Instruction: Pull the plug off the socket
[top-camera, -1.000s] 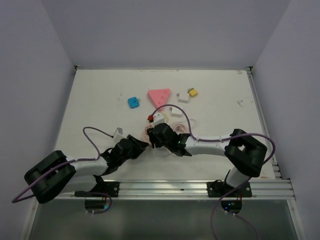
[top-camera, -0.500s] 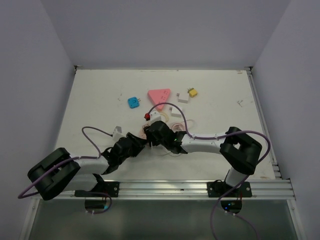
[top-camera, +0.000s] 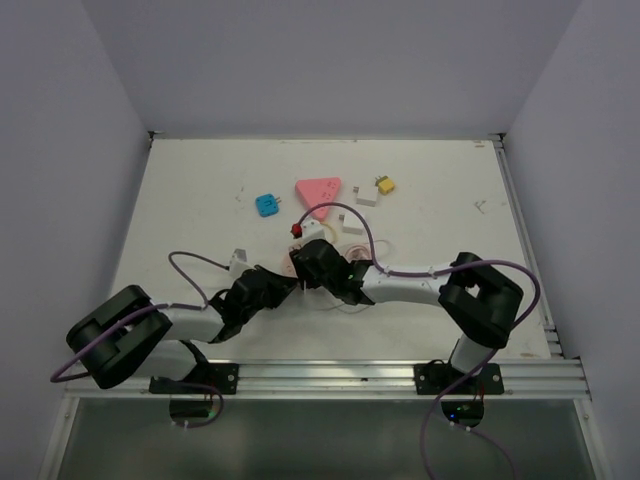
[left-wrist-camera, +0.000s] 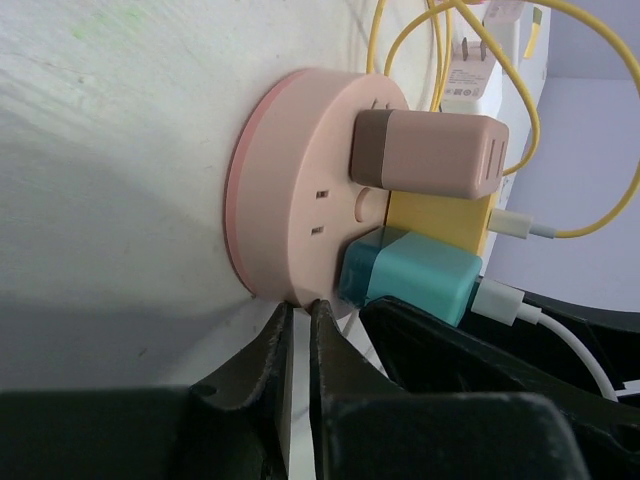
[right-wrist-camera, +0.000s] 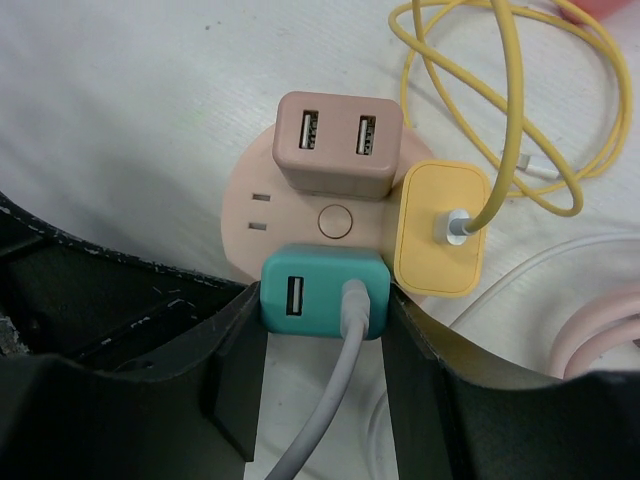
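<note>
A round pink socket (left-wrist-camera: 300, 200) lies on the white table with a brown plug (right-wrist-camera: 338, 145), a yellow plug (right-wrist-camera: 440, 230) and a teal plug (right-wrist-camera: 320, 290) in it. My right gripper (right-wrist-camera: 325, 300) is shut on the teal plug, one finger on each side; a grey cable runs out of that plug. My left gripper (left-wrist-camera: 300, 305) is shut and empty, its tips touching the socket's lower rim next to the teal plug (left-wrist-camera: 415, 275). In the top view both grippers, left (top-camera: 283, 284) and right (top-camera: 306, 268), meet mid-table and hide most of the socket.
A yellow cable (right-wrist-camera: 520, 120) loops beyond the socket, and white and pink cables lie to its right. Farther back lie a pink triangle (top-camera: 318, 191), a blue block (top-camera: 266, 205), a white piece (top-camera: 364, 196) and a small yellow piece (top-camera: 385, 185).
Both grippers have shifted slightly up in the top view, staying together at the socket. The left arm's elbow has moved right.
</note>
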